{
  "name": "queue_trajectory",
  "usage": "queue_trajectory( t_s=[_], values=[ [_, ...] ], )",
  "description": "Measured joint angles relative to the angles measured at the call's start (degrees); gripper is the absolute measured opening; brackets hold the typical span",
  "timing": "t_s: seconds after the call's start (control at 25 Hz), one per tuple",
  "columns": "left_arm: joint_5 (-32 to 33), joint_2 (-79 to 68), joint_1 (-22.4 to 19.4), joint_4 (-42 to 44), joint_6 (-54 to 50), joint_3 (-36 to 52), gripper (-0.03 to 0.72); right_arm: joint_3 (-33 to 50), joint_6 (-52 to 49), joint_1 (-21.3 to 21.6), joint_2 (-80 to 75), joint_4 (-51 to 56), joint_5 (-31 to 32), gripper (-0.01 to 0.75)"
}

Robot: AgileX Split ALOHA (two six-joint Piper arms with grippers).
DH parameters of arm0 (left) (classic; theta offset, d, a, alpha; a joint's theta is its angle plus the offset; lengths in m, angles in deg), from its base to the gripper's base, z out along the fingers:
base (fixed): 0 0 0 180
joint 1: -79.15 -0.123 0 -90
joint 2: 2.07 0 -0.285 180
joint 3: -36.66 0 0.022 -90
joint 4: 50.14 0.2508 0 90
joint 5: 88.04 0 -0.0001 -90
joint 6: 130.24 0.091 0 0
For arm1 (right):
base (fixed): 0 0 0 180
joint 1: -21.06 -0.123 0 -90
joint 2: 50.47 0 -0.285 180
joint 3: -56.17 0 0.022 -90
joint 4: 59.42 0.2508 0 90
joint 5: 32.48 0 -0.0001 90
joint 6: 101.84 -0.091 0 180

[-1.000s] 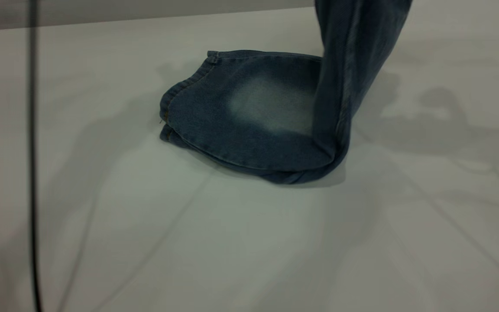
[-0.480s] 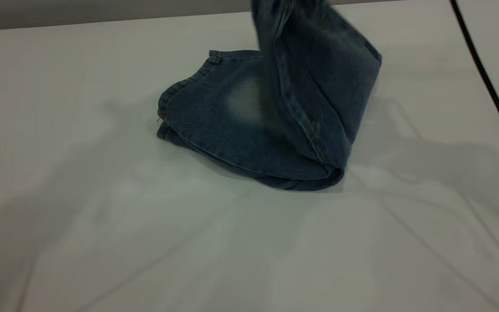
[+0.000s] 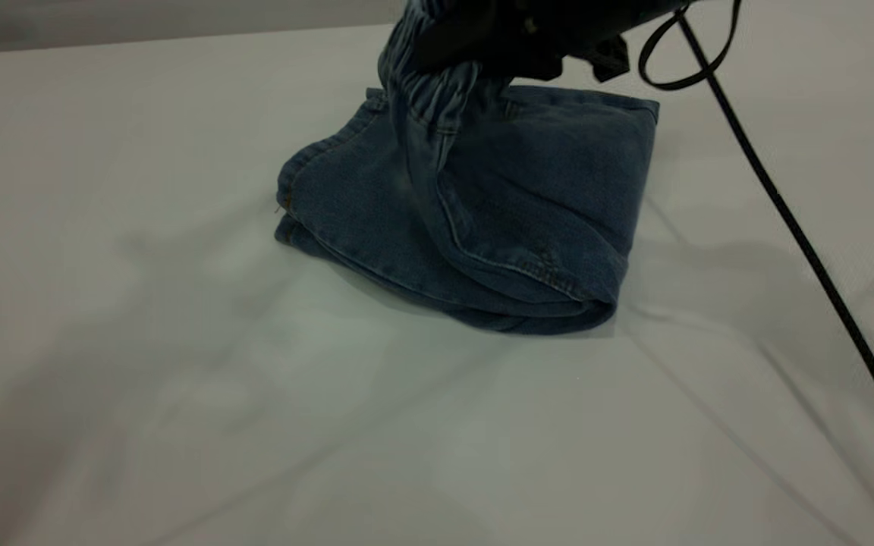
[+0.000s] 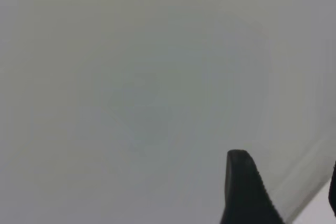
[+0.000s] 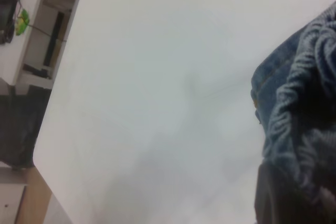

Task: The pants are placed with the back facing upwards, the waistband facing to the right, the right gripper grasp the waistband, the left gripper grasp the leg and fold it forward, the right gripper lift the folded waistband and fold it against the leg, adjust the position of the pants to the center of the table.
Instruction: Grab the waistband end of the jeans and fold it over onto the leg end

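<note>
The pants [image 3: 536, 189], blue denim, lie folded near the middle of the white table [image 3: 179, 341]. My right gripper [image 3: 437, 45] is at the top of the exterior view, shut on the ruched waistband [image 3: 425, 87], which it holds slightly above the lower layer. In the right wrist view the waistband [image 5: 307, 93] bunches above a dark finger [image 5: 270, 192]. The upper half drapes leftward over the lower layer, whose stitched hems [image 3: 308, 163] point left. The leg's hemmed end shows at the left. My left gripper [image 4: 286, 192] hangs open over bare table, away from the pants.
A black cable [image 3: 793, 227] runs from the right arm down across the table's right side. The table's far edge [image 3: 141, 38] is close behind the pants. The right wrist view shows the table's edge and furniture [image 5: 31, 35] beyond it.
The right gripper has carried the waistband left and downward over the folded pants. The raised half now drapes over the lower layer and covers its pale patch.
</note>
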Motion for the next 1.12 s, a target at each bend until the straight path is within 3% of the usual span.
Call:
queue_trajectory(
  t_s=[0.28,0.76,0.92,1.12],
  values=[
    [4.1,0.0,0.0,-0.9,0.0,0.0,0.359,-4.0,-0.2,-0.1,-0.2,-0.2,0.6,0.038],
    [5.1,-0.1,0.0,-3.5,0.0,0.0,0.359,-7.8,-0.2,-2.1,-4.2,-0.1,2.3,0.096],
    [5.6,-0.1,0.0,-3.5,0.0,0.0,0.359,-10.6,-0.2,-4.0,-5.7,0.0,3.2,0.200],
    [6.9,0.1,0.0,-3.5,0.1,0.0,0.359,-12.0,-4.7,-4.0,-6.1,0.0,4.0,0.394]
  ],
)
